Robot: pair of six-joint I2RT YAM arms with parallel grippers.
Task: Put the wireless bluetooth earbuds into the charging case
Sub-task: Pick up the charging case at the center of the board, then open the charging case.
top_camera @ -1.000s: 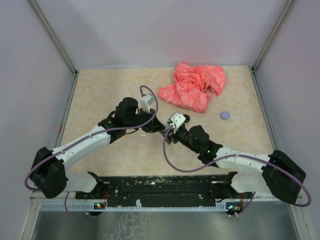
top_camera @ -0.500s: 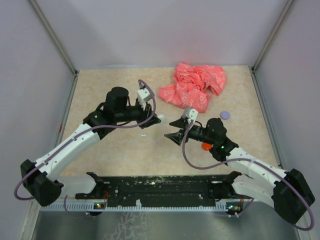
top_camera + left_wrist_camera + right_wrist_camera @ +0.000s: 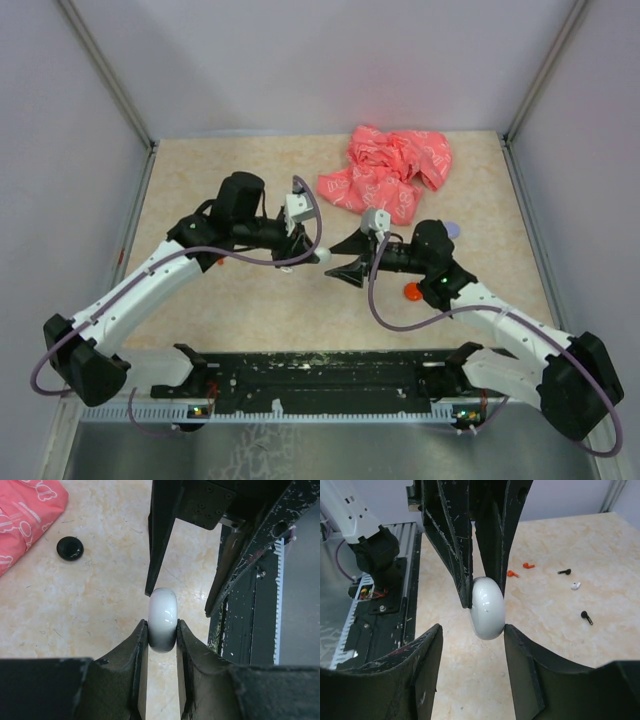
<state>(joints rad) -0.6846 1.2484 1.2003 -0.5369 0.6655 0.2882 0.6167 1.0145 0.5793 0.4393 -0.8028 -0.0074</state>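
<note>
Evidently early: left fingers (image 3: 138,652) clamped the white charging case (image 3: 163,616); right fingers (image 3: 424,667) were spread beside it; earbuds (image 3: 575,585) lay loose on the table (image 3: 560,650) beyond the case, none inserted.

Beige marbled tabletop (image 3: 210,170); plain pale walls (image 3: 320,60); metal corner posts (image 3: 105,70).

Earbuds (image 3: 575,585) mere specks, fine detail unclear; pink bag (image 3: 20,510) cropped by view's edge.

My left gripper (image 3: 162,629) pinches the charging case (image 3: 163,615), which sits at the spread fingertips (image 3: 432,640) of my right gripper (image 3: 472,632). Earbuds (image 3: 575,585) lie on the table (image 3: 545,650) to the left of my right gripper. A cloth (image 3: 25,515) lies ahead-right of my left.
</note>
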